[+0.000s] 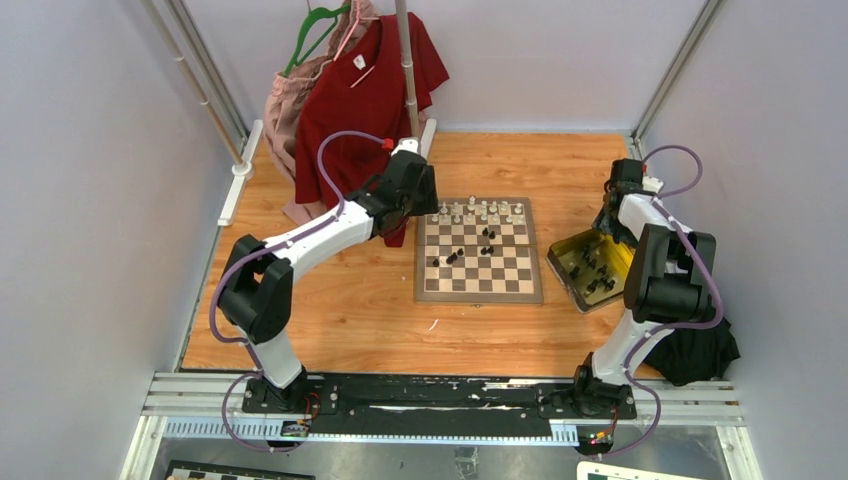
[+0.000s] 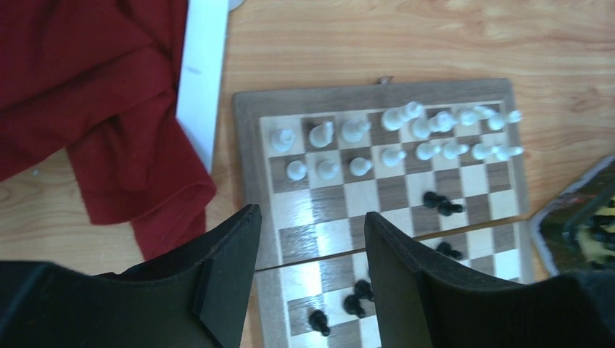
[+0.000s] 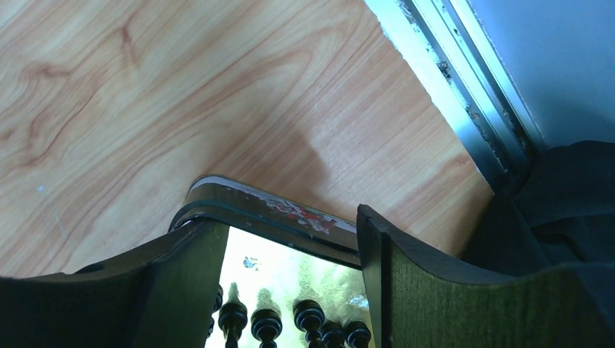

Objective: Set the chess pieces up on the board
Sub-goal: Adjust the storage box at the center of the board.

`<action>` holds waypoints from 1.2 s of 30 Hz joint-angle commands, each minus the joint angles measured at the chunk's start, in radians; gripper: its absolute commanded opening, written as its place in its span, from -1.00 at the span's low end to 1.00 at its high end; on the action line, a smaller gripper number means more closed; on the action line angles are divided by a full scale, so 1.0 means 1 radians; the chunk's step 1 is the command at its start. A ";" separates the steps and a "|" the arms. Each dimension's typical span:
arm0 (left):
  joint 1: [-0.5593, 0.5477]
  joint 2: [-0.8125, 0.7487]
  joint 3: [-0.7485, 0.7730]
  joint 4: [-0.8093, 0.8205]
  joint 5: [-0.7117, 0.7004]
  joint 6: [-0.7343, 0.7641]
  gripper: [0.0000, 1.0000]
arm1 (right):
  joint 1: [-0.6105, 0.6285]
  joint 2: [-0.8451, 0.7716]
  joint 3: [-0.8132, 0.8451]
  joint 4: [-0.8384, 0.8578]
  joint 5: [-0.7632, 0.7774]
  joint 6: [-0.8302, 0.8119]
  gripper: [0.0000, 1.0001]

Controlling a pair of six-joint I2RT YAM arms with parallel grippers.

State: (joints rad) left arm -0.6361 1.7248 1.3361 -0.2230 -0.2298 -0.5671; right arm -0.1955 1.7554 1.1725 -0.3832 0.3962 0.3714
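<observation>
The board (image 1: 478,288) lies mid-table. White pieces (image 1: 480,212) fill its two far rows, and a few black pieces (image 1: 452,257) stand scattered in the middle. My left gripper (image 1: 428,205) is open and empty above the board's far-left corner. In the left wrist view my left gripper (image 2: 310,216) hovers over the board (image 2: 246,145), with white pieces (image 2: 395,134) ahead and black pieces (image 2: 355,301) between the fingers. My right gripper (image 1: 608,228) is open and empty above the tray. In the right wrist view my right gripper (image 3: 290,225) is over several black pieces (image 3: 308,319).
A shiny yellow tray (image 1: 560,262) sits right of the board; its rim (image 3: 268,206) shows in the right wrist view. A red shirt (image 1: 350,110) and a pink garment hang on a rack pole (image 1: 408,70) at the back left. A black cloth (image 1: 705,350) lies at the right edge.
</observation>
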 commanded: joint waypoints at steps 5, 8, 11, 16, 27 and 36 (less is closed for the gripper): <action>0.015 -0.034 -0.094 0.010 -0.116 0.007 0.19 | -0.039 0.035 0.016 0.041 0.076 0.102 0.39; 0.016 -0.045 -0.115 0.010 -0.151 0.008 0.19 | -0.040 0.019 0.007 0.047 0.102 0.141 0.38; 0.017 -0.055 -0.134 0.009 -0.174 0.011 0.19 | -0.041 0.016 0.018 0.052 0.107 0.166 0.36; 0.024 -0.066 -0.153 -0.003 -0.193 0.006 0.19 | -0.049 0.028 0.021 0.053 0.087 0.193 0.15; 0.029 -0.090 -0.168 -0.016 -0.200 0.005 0.19 | -0.052 0.009 0.039 0.086 0.011 0.138 0.37; 0.030 -0.120 -0.180 -0.017 -0.174 0.000 0.37 | 0.054 -0.170 0.088 0.039 0.039 0.005 0.60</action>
State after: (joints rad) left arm -0.6155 1.6543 1.1717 -0.2390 -0.4000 -0.5610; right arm -0.2062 1.6840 1.1938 -0.3134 0.4099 0.4511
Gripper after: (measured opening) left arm 0.655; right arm 0.796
